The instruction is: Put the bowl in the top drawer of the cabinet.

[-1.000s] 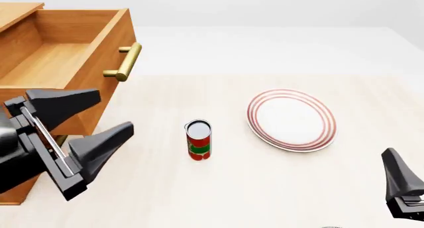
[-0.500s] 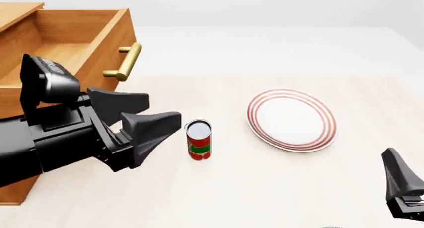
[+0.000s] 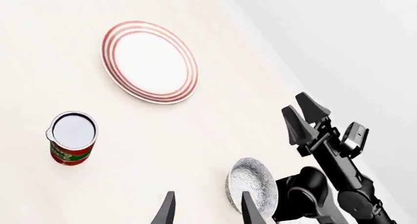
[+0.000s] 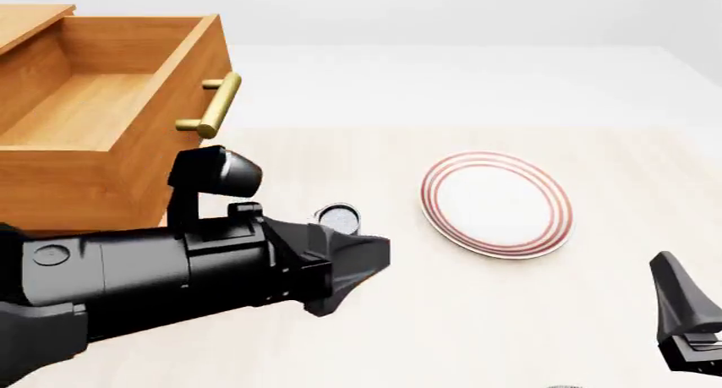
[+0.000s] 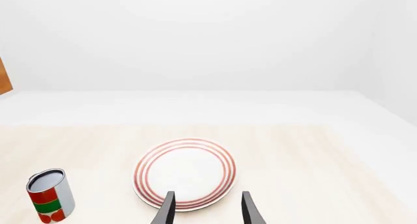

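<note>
Left arm (image 4: 169, 274) extends rightward across the table (image 4: 474, 320), its empty gripper (image 3: 207, 212) parted near the bowl (image 3: 253, 185). Right gripper (image 5: 206, 209) parted, empty.

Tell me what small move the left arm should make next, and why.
Probably ease the left gripper to the right toward the bowl and centre on its rim. The fingers are apart with nothing between them, the bowl lies just off one fingertip near the right arm, and the top drawer already stands open.
</note>
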`<action>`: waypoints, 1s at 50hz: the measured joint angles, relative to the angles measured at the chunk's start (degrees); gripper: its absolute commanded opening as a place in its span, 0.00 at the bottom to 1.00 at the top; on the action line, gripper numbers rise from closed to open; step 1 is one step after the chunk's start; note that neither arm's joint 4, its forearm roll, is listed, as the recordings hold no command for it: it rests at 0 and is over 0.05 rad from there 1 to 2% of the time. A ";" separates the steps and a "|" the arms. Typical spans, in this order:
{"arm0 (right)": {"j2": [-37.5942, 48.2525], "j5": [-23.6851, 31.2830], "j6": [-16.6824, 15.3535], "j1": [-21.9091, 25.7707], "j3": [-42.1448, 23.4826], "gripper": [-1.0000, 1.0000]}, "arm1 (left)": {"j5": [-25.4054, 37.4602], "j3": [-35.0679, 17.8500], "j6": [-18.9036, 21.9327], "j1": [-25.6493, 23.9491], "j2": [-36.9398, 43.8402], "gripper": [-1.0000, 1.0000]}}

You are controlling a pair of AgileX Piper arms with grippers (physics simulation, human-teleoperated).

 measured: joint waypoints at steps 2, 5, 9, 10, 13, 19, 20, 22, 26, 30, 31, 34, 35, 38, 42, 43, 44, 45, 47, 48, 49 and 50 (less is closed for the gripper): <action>0.00 0.00 0.00 0.00 0.00 1.00 | -0.17 -0.14 -1.04 -0.48 0.84 1.00; 0.00 0.00 0.00 0.00 0.00 1.00 | -0.49 -0.34 -2.22 -1.02 2.01 1.00; 0.00 0.00 0.00 0.00 0.00 1.00 | -1.13 -0.45 -3.81 -1.70 3.63 1.00; 0.00 0.00 0.00 0.00 0.00 1.00 | -1.35 -0.45 -4.25 -1.88 4.08 1.00; 0.00 0.00 0.00 0.00 0.00 1.00 | -2.01 -0.48 -5.39 -2.42 5.46 1.00; 0.00 0.00 0.00 0.00 0.00 1.00 | -3.35 -0.67 -7.25 -3.48 8.27 1.00; 0.00 0.00 0.00 0.00 0.00 1.00 | -3.59 -0.73 -7.54 -3.65 8.78 1.00; 0.00 0.00 0.00 0.00 0.00 1.00 | -4.05 -0.85 -8.02 -3.96 9.81 1.00; 0.00 0.00 0.00 0.00 0.00 1.00 | -4.97 -1.09 -8.80 -4.48 11.74 1.00; 0.00 0.00 0.00 0.00 0.00 1.00 | -5.73 -1.37 -9.41 -4.95 13.51 1.00; 0.00 0.00 0.00 0.00 0.00 1.00 | -5.89 -1.45 -9.54 -5.07 13.92 1.00; 0.00 0.00 0.00 0.00 0.00 1.00 | -6.31 -1.75 -9.88 -5.41 15.14 1.00; 0.00 0.00 0.00 0.00 0.00 1.00 | -6.44 -1.87 -9.98 -5.52 15.56 1.00; 0.00 0.00 0.00 0.00 0.00 1.00 | -6.77 -2.24 -10.18 -5.81 16.79 1.00; 0.00 0.00 0.00 0.00 0.00 1.00 | -7.18 -2.73 -10.42 -6.17 18.41 1.00; 0.00 0.00 0.00 0.00 0.00 1.00 | -7.27 -2.85 -10.47 -6.26 18.80 1.00; 0.00 0.00 0.00 0.00 0.00 1.00 | -7.36 -2.97 -10.51 -6.34 19.18 1.00; 0.00 0.00 0.00 0.00 0.00 1.00 | -7.44 -3.10 -10.56 -6.44 19.55 1.00; 0.00 0.00 0.00 0.00 0.00 1.00 | -7.58 -3.41 -10.64 -6.64 20.31 1.00; 0.00 0.00 0.00 0.00 0.00 1.00 | -7.65 -3.55 -10.69 -6.74 20.67 1.00; 0.00 0.00 0.00 0.00 0.00 1.00 | -7.71 -3.71 -10.72 -6.84 21.03 1.00; 0.00 0.00 0.00 0.00 0.00 1.00 | -7.77 -3.85 -10.76 -6.94 21.37 1.00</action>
